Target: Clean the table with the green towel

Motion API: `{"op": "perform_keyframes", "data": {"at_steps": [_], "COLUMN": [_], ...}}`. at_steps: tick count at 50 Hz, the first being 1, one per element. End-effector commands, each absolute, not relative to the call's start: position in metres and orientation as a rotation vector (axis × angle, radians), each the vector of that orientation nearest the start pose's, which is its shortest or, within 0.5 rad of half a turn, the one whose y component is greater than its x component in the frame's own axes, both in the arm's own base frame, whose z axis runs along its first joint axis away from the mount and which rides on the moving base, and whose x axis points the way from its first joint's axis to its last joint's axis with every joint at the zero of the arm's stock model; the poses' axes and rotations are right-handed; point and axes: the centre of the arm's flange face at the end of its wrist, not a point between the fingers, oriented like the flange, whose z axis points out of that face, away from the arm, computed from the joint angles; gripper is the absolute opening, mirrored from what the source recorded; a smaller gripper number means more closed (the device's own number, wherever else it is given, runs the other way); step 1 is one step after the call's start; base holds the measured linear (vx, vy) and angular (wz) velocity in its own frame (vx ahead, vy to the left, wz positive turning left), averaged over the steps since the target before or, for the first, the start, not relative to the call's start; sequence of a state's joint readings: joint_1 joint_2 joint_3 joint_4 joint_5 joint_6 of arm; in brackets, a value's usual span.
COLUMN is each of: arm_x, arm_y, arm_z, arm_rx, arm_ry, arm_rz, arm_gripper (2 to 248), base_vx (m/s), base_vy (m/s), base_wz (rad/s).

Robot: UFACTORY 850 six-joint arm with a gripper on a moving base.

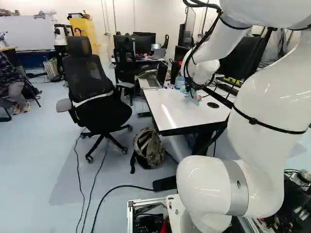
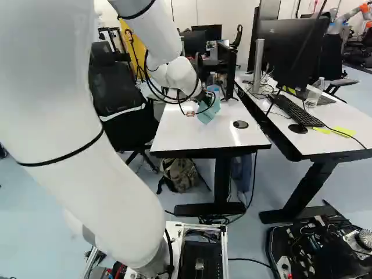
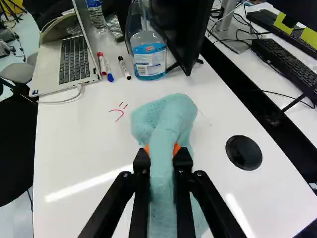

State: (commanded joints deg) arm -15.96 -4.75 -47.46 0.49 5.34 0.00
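Hand (image 3: 162, 153): pinching the green towel between both orange pads, with folds bunched and one end flopped out ahead of me.
Green towel (image 3: 167, 111): in the hand, loose end ahead, over the counter (image 3: 84, 148). Can't tell how firmly it bears on the surface.
Red ink marks (image 3: 122, 113): ahead of the hand, toward the laptop side, just beside the towel's loose end. I read this as the wiping step, little done on these.
Faint smudge (image 3: 203, 117): ahead of the hand, on the other side of the towel. Worth a pass too.
Stroke: I'd shift toward the laptop side, lay the cloth fully over the red, then pull back toward me in short overlapping passes. Pushing may fold the loose end under.
Pressure: light, cloth flat, pads off the surface. Too low and the fingertips scrape.
Markers (image 3: 124, 68): farther ahead, near the cleaner bottle (image 3: 150, 59). Long strokes could roll or knock them, so stop short.
Laptop (image 3: 74, 59): ahead, off to one side. Mind its cable.
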Motion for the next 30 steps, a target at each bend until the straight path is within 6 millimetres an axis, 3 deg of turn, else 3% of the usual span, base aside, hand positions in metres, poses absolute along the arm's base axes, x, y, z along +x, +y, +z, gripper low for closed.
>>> {"op": "perform_keyframes", "data": {"at_steps": [30], "arm_x": [0.536], "arm_y": [-0.162], "arm_z": [0.477], "arm_rx": [-2.958], "arm_ry": [0.451], "arm_rz": [-1.28], "arm_gripper": [53], "base_vx": [0.0], "base_vy": [0.0], "base_wz": [0.0]}}
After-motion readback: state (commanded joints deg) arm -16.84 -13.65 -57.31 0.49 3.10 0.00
